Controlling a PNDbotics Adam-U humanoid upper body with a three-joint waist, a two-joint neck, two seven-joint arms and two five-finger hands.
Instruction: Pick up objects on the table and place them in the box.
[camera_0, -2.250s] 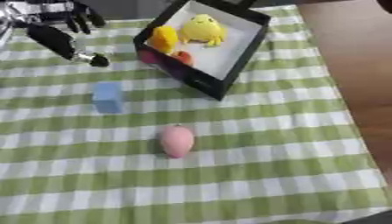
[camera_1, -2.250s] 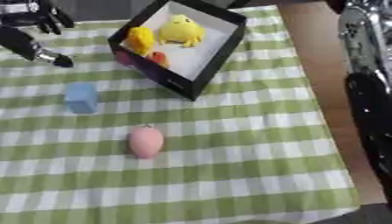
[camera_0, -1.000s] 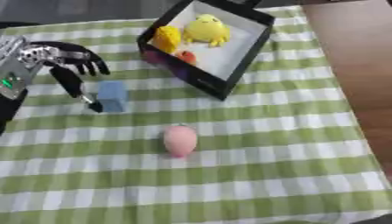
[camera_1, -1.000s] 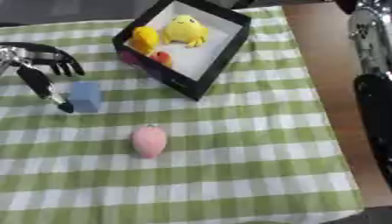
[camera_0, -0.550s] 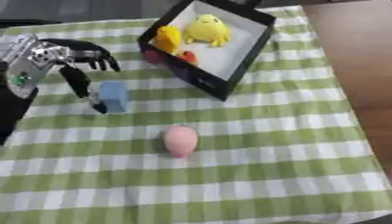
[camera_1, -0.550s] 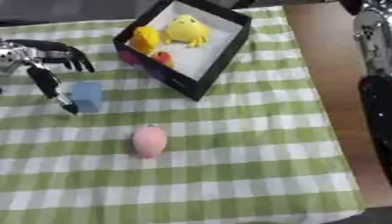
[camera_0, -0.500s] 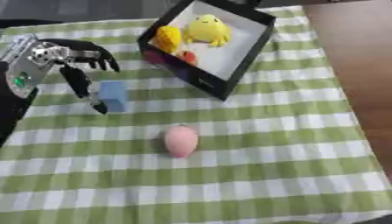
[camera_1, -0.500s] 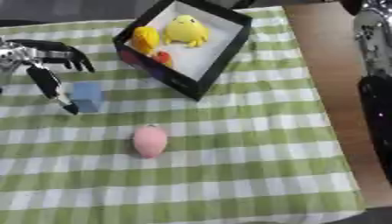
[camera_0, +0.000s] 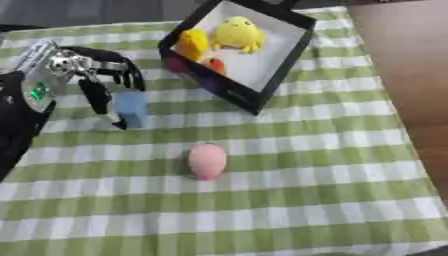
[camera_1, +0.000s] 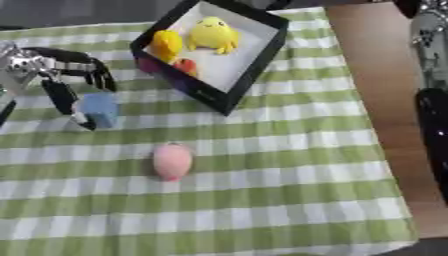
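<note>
Now left robot hand (camera_0: 83, 75) spread around blue block (camera_0: 132, 107), seemingly ungripped; tablecloth (camera_0: 306, 200) bare nearby.

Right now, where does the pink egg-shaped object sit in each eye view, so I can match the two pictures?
Left eye view: pink egg-shaped object, left of centre on the checked cloth.
Right eye view: same object, further left, below centre.
Shared landmark: the black box, up and to the right of it in both; the blue block lies up-left.

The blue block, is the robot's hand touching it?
Cannot tell. In the left eye view the left hand has its thumb beside the blue block, with no gap or contact plainly showing.
</note>
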